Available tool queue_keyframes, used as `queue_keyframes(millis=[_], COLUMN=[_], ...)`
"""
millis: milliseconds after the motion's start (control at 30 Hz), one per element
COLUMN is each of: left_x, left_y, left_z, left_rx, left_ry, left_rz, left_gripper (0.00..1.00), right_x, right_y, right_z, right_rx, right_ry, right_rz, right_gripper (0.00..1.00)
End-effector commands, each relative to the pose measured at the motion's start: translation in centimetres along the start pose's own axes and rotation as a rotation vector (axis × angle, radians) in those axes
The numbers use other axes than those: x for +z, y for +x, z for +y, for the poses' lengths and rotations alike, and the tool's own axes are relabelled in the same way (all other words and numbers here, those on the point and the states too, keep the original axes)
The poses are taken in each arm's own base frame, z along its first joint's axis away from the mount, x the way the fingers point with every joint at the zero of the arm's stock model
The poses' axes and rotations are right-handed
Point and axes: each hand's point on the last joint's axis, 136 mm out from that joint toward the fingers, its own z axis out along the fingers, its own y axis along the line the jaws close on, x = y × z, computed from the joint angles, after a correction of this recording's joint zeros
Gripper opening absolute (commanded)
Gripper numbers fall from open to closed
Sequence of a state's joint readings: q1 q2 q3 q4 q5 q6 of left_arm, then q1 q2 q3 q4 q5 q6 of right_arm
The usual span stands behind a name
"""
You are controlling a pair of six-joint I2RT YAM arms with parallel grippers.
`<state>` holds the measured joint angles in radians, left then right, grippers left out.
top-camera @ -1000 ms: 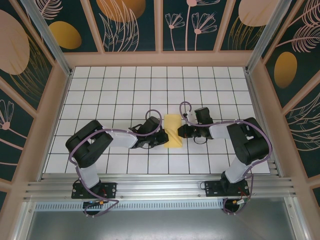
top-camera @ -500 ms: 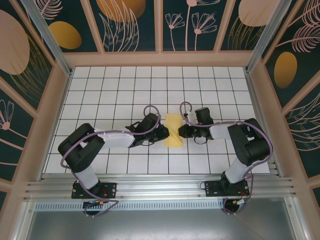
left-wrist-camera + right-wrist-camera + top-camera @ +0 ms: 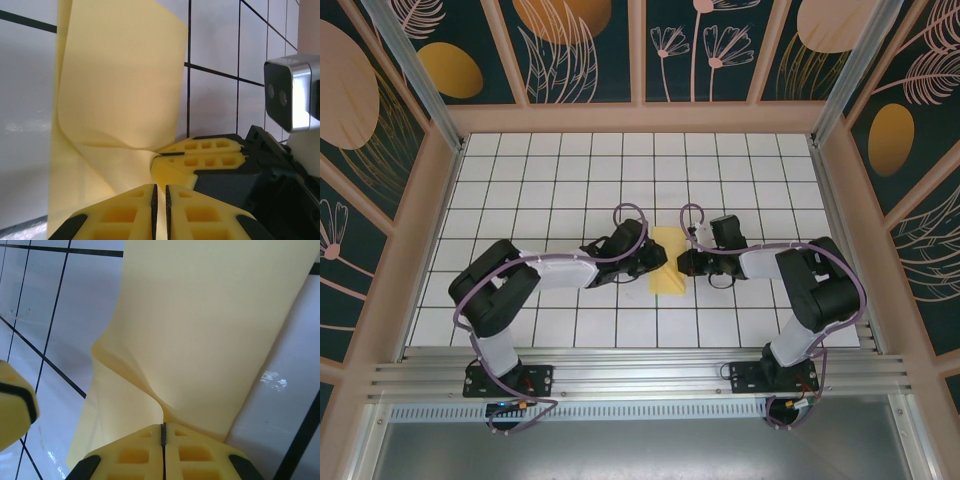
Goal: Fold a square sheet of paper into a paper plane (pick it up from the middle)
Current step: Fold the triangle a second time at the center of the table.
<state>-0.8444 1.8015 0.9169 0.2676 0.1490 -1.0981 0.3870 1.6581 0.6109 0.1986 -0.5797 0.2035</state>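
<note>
In the top view, a thin yellow square sheet of paper (image 3: 667, 283) was seen near the middle of the white gridded table (image 3: 570, 170), showing as a narrow oblong, apparently doubled over. It was flanked by the left gripper (image 3: 655, 262) and the right gripper (image 3: 682, 263), presumably so that a crease could be worked from both sides. The tips were set very close together, so a collision was judged the main hazard. In the left wrist view, the left gripper (image 3: 160, 186) was shown with its jaws almost together, and whether paper was caught there could not be told. The right gripper (image 3: 162, 152) was seen clamped on a puckered ridge of the sheet. In the right wrist view, that closed pinch (image 3: 163, 426) was confirmed, and a yellow finger (image 3: 14, 390) of the left gripper was seen near the sheet's left edge.
</note>
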Motion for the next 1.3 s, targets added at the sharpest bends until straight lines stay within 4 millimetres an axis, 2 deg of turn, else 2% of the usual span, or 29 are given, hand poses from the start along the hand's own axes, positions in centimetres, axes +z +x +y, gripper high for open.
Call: queue_keyframes(millis=[0, 433, 1033, 1167, 1267], left_x=[1.0, 3.0, 4.9, 4.9, 4.8], left_y=[-0.7, -0.1, 1.8, 1.9, 2.0], left_z=[-1.4, -1.4, 3.9, 4.1, 4.2], left_rx=[-0.041, -0.079, -0.131, -0.132, -0.125], left_ry=[0.061, 0.120, -0.029, -0.033, -0.042], left_rz=[-0.014, 0.017, 0.059, 0.061, 0.064], left_gripper=[0.17, 0.18, 0.16, 0.16, 0.16], right_x=[0.2, 0.2, 0.2, 0.0, -1.0], right_y=[0.8, 0.9, 0.7, 0.3, -0.8], right_z=[-0.7, -0.7, -0.6, -0.2, 0.3], right_rx=[0.003, 0.005, 0.005, 0.015, 0.021], right_ry=[0.011, 0.011, 0.009, -0.002, 0.017], right_rz=[0.018, 0.020, 0.017, 0.014, -0.017], right_gripper=[0.07, 0.07, 0.09, 0.15, 0.22])
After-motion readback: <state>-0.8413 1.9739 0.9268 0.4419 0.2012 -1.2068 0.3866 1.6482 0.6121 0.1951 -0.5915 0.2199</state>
